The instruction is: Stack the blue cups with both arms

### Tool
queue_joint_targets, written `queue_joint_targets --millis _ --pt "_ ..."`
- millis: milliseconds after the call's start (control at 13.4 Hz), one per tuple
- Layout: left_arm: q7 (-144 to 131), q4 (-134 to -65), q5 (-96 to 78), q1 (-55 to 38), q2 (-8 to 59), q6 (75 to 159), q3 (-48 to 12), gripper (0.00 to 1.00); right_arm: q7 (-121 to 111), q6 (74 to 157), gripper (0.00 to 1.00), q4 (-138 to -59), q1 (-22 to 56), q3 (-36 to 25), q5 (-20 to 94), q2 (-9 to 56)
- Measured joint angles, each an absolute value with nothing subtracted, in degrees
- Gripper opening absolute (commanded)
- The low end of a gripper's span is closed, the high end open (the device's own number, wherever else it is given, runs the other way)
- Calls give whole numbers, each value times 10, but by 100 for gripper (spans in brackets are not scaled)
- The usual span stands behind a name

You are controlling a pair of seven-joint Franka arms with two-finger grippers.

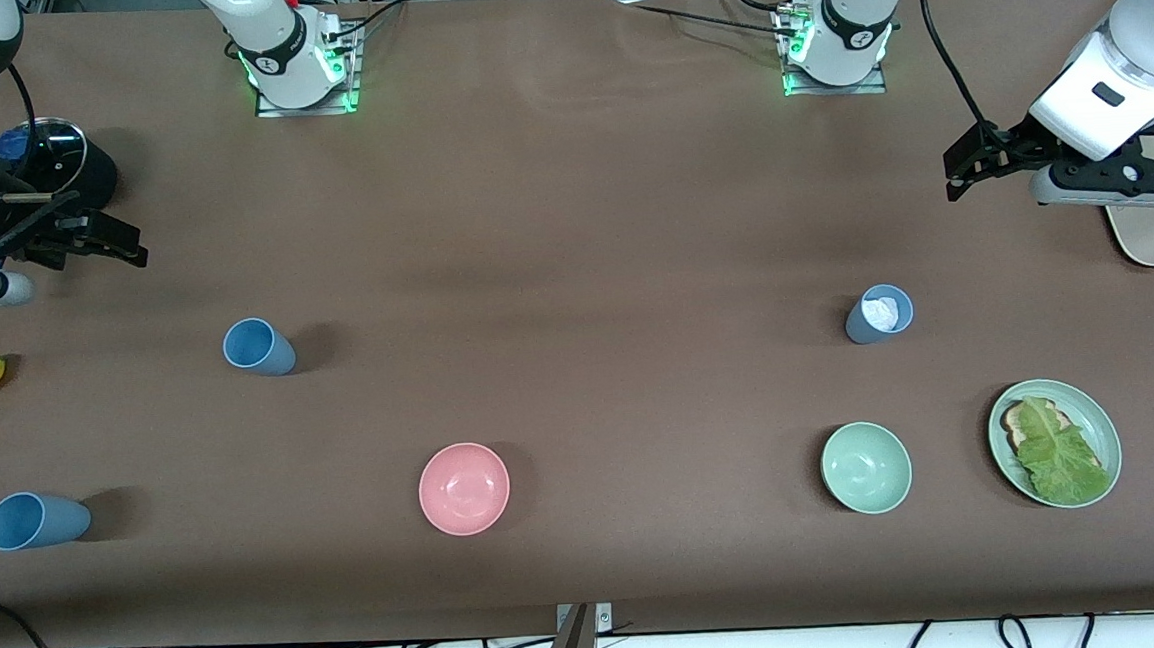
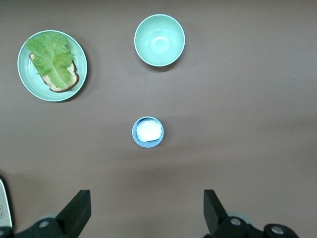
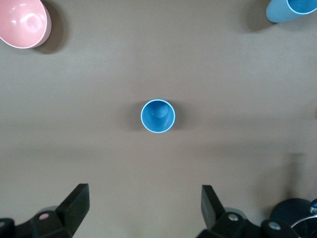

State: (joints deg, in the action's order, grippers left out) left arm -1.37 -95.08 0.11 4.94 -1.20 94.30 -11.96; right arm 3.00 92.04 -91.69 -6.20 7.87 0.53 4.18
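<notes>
On the bench (image 1: 570,214), going from the right arm's end, one blue cup (image 1: 36,520) stands upright nearest the camera, the mid cup (image 1: 258,346) stands mouth-up farther back with the right tool (image 1: 81,239) hanging above the bench near it, fingers apart, and the slate cup (image 1: 878,315), something white inside, stands upright toward the left arm's end below the left tool (image 1: 978,161), also spread wide. All three cups have vertical long axes and mouths facing up. The likely trouble is that white filling blocking nesting, or a tapered wall slipping in a pinch and tipping a cup.
</notes>
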Motion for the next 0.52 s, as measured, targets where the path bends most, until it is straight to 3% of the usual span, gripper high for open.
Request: queue_joint_targets --millis 521 --pt "-14 -950 1 49 -11 941 -124 100 29 919 100 -917 -62 79 5 42"
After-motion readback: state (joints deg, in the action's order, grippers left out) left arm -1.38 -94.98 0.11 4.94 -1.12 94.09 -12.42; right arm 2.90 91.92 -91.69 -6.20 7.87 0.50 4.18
